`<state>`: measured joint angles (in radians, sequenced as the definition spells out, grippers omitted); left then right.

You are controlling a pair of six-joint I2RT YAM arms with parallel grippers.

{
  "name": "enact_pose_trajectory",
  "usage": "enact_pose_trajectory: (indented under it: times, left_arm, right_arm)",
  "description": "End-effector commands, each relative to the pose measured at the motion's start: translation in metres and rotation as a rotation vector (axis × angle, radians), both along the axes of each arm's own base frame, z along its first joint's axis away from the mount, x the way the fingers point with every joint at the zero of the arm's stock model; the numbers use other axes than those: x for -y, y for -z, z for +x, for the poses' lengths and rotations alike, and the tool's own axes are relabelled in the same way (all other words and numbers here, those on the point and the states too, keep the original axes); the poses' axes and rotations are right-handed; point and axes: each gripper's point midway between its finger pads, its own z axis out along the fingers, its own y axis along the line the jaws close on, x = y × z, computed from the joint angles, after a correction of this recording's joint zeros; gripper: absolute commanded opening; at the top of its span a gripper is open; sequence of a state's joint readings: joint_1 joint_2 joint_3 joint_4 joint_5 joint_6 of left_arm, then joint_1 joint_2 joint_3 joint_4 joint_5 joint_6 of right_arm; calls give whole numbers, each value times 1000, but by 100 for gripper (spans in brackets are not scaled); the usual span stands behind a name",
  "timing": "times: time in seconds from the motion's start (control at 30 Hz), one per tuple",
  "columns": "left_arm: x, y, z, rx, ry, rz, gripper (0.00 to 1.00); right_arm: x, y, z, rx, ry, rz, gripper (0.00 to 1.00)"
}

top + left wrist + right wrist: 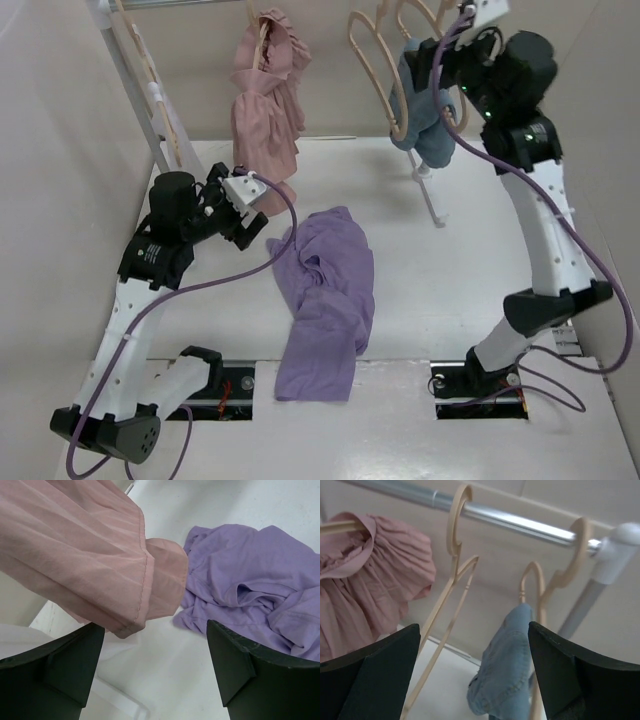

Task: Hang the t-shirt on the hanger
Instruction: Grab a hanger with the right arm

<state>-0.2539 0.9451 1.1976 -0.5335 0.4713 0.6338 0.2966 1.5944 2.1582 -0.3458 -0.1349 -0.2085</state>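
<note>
- The lavender-purple cloth t-shirt [325, 290] lies crumpled on the white table [480, 260], between the two arm bases, its lower end reaching the table's near edge. Nothing holds it.
- The thin pale beige wooden hanger [453, 535] hangs bare from the silver metal rail [520, 520], tilted, between the dusty pink garment [265, 110] and the blue-grey garment [420, 100], each on a hanger of its own.
- The right gripper [475, 680] is raised to the rail, its jaws spread wide and empty, with the bare hanger framed between them but not touched.
- The left gripper [155, 680] hovers well above the table, jaws also wide and empty, beside the pink garment's hem and near the t-shirt's upper edge.
- Judged from this, the step in hand is fetching the hanger; the shirt has not yet been taken up.
- The next move calls for the right jaws to close on the hanger's thin neck or arm and lift its hook clear of the rail without snagging the blue-grey garment alongside.
- The left gripper would then need a firm pinch near the t-shirt's collar, avoiding the pink hem.
</note>
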Motion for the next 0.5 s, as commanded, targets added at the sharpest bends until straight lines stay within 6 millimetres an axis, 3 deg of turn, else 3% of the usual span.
enact_pose_trajectory:
  times: [0.0,0.07,0.1,0.17,0.23,0.27,0.47]
  left_arm:
    - [3,-22,-5,41,1,-52,82]
    - [4,-19,-4,28,-6,-67,82]
    - [5,-14,-4,11,-10,-70,83]
    - [3,-10,-5,6,-19,-65,83]
    - [1,-1,-6,-8,-28,-58,83]
    - [-1,5,-4,-15,-36,-43,83]
    - [-4,11,-4,-9,-53,-38,84]
  right_arm:
    - [-17,-33,-7,79,-48,65,94]
    - [-28,-35,0,84,-49,76,99]
    - [-35,-22,17,56,-49,67,99]
    - [-46,-18,23,47,-58,68,99]
    - [-57,0,37,4,-63,64,99]
    - [-57,-3,37,11,-41,76,99]
    - [-62,31,74,-45,81,88,99]
